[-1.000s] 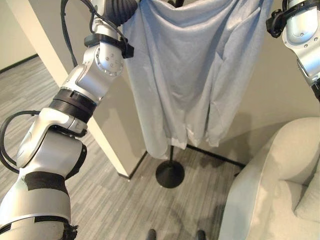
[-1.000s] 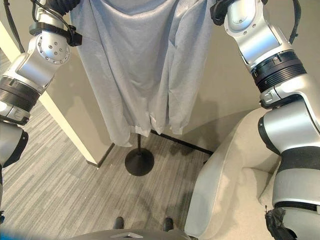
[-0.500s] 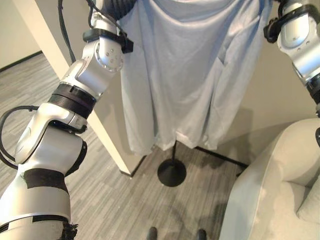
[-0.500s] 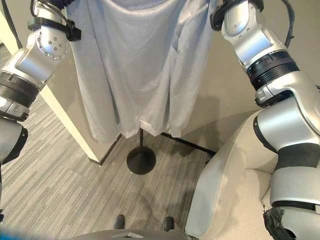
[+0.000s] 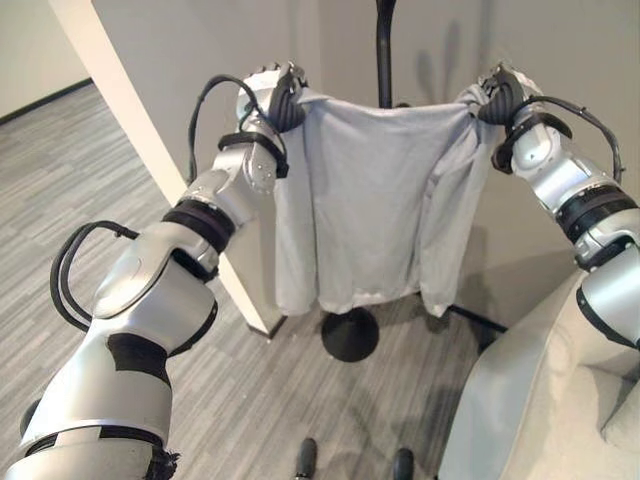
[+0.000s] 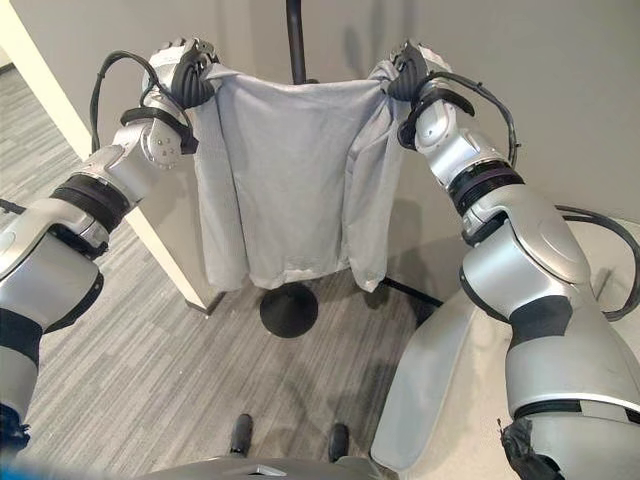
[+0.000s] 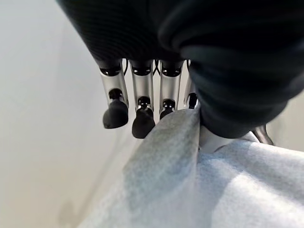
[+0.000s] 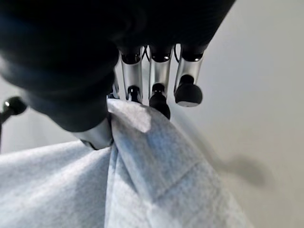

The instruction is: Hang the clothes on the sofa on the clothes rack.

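A light grey long-sleeved shirt (image 5: 375,200) hangs spread between my two raised hands, in front of the black pole of the clothes rack (image 5: 384,50). My left hand (image 5: 280,95) is shut on the shirt's left shoulder, and my right hand (image 5: 500,93) is shut on its right shoulder. In the left wrist view the cloth (image 7: 190,180) is pinched under the thumb, below the curled fingers (image 7: 142,121). The right wrist view shows the same pinch on the cloth (image 8: 156,166). The rack's round black base (image 5: 350,333) stands on the floor below the shirt's hem.
A beige sofa (image 5: 540,400) fills the lower right. A cream wall corner (image 5: 150,150) juts out on the left, close behind my left arm. Grey striped carpet (image 5: 60,180) covers the floor. A grey wall stands behind the rack.
My hands have come down, so both hands and the rack's pole now show. The shirt appears held lower.
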Robot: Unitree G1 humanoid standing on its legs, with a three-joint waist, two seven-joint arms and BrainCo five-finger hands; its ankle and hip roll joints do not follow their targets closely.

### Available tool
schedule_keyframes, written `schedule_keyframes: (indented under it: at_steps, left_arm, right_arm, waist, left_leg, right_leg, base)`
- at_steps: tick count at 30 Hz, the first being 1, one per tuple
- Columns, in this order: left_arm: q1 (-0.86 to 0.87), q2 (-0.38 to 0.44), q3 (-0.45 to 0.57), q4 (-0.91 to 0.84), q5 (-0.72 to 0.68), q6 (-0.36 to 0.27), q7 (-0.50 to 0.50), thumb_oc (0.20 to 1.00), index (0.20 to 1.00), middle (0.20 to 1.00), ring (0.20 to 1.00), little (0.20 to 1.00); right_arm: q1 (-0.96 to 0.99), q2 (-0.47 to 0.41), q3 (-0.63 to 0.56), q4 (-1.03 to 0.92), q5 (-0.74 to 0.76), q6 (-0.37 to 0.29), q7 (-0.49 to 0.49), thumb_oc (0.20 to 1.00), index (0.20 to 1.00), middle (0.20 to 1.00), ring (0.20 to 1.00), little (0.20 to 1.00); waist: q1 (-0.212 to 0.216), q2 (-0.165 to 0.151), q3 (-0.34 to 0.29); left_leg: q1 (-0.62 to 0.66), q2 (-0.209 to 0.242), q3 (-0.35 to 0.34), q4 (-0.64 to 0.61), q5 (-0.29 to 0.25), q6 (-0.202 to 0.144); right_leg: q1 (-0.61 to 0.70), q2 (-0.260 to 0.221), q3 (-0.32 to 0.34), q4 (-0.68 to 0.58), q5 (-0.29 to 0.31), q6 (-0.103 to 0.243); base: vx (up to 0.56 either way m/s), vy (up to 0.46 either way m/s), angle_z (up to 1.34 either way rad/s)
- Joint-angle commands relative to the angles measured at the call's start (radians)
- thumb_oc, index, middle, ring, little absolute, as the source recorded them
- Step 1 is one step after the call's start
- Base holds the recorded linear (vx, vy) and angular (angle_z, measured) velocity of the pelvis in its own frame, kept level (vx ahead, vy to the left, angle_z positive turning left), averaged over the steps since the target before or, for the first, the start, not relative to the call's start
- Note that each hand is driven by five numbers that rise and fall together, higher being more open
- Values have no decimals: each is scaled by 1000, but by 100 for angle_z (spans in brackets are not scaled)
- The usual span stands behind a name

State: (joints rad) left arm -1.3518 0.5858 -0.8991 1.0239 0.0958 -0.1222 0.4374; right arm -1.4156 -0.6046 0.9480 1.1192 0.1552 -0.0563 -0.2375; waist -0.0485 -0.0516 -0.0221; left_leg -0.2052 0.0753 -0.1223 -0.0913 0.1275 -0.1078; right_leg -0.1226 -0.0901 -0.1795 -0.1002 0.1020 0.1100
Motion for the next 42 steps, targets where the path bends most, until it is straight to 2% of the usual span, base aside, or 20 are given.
schedule_keyframes:
  at_steps: [1,11,16,19,23,24,25,26,27,28,30,31,34,38,42]
  left_arm:
    - [-95,26,20,72,30,-13,23,200,200,200,200,200]
    - [-74,28,45,65,34,-14,13,200,200,200,200,200]
    - [-65,38,59,47,30,-14,16,200,200,200,200,200]
    - [-53,71,88,-12,23,-15,30,200,200,200,200,200]
    - [39,155,199,-195,14,-21,67,200,200,200,200,200]
    - [40,155,199,-196,14,-21,67,200,200,200,200,200]
    - [79,184,238,-258,19,-26,73,200,200,200,200,200]
    - [162,223,321,-371,35,-35,87,200,200,200,200,200]
    - [197,239,368,-413,38,-47,94,200,200,200,200,200]
    - [207,240,371,-422,40,-44,93,200,200,200,200,200]
    - [303,262,472,-541,48,-61,99,200,200,200,200,200]
    - [421,283,584,-665,57,-80,95,200,200,200,200,200]
    - [598,295,741,-852,83,-100,75,200,200,200,200,200]
    - [809,289,922,-1048,86,-123,25,200,200,200,200,200]
    - [904,280,1013,-1153,81,-134,-1,200,200,200,200,200]
  right_arm:
    - [-116,-55,-52,76,-26,-16,-28,200,200,200,200,200]
    - [-65,-56,-56,59,-59,-19,-13,200,200,200,200,200]
    - [-48,-58,-97,36,-43,-22,-33,200,200,200,200,200]
    - [-32,-89,-129,-40,-34,-31,-63,200,200,200,200,200]
    - [63,-159,-243,-286,-31,-59,-125,200,200,200,200,200]
    - [64,-159,-243,-287,-31,-58,-125,200,200,200,200,200]
    - [114,-187,-295,-381,-37,-69,-140,200,200,200,200,200]
    - [228,-221,-409,-542,-63,-90,-163,200,200,200,200,200]
    - [277,-238,-463,-598,-71,-107,-172,200,200,200,200,200]
    - [291,-240,-471,-610,-75,-103,-171,200,200,200,200,200]
    - [423,-244,-608,-746,-80,-128,-174,200,200,200,200,200]
    - [566,-254,-732,-872,-104,-150,-165,200,200,200,200,200]
    - [762,-223,-910,-1043,-107,-181,-133,200,200,200,200,200]
    - [936,-160,-1058,-1215,-76,-219,-71,200,200,200,200,200]
    - [1006,-142,-1112,-1299,-71,-220,-35,200,200,200,200,200]
  waist:
    - [41,-7,46]
    - [39,-6,59]
    - [38,-2,62]
    - [37,-1,62]
    - [31,2,59]
    - [31,2,58]
    - [28,4,58]
    - [24,7,56]
    - [21,9,58]
    - [21,9,56]
    - [18,11,56]
    - [14,12,55]
    - [10,10,58]
    - [9,8,50]
    - [7,3,37]
  left_leg:
    - [59,-15,153,4,-69,-36]
    - [62,-13,155,4,-70,-35]
    - [60,-13,158,4,-71,-33]
    - [63,-12,161,4,-74,-33]
    - [78,-9,165,4,-86,-30]
    - [78,-9,165,4,-86,-30]
    - [82,-7,167,4,-90,-29]
    - [95,-5,171,4,-99,-27]
    - [99,-4,174,4,-103,-25]
    - [101,-4,174,4,-104,-25]
    - [112,-3,179,4,-113,-23]
    - [125,1,184,4,-122,-21]
    - [137,4,193,4,-124,-17]
    - [166,13,203,4,-148,-15]
    - [187,18,211,4,-158,-14]
  right_leg:
    - [-23,-23,17,13,-36,123]
    - [-27,-25,25,13,-35,122]
    - [-29,-24,28,13,-36,121]
    - [-25,-24,27,13,-39,121]
    - [-13,-24,30,13,-48,119]
    - [-13,-24,31,13,-48,119]
    - [-9,-25,29,13,-51,119]
    - [1,-25,29,13,-57,118]
    - [5,-26,28,13,-59,118]
    - [7,-26,28,13,-60,118]
    - [17,-26,30,13,-65,116]
    - [27,-27,31,13,-70,114]
    - [33,-30,33,13,-66,109]
    - [58,-29,36,13,-82,108]
    - [78,-28,40,13,-86,105]
  base:
    - [0,0,0]
    - [0,0,0]
    - [0,0,0]
    - [0,0,0]
    - [8,3,0]
    - [0,0,0]
    - [53,15,-6]
    - [76,22,-5]
    - [61,17,-4]
    - [41,17,4]
    - [57,19,2]
    - [79,22,0]
    - [48,22,-9]
    - [53,17,-11]
    - [39,9,-10]
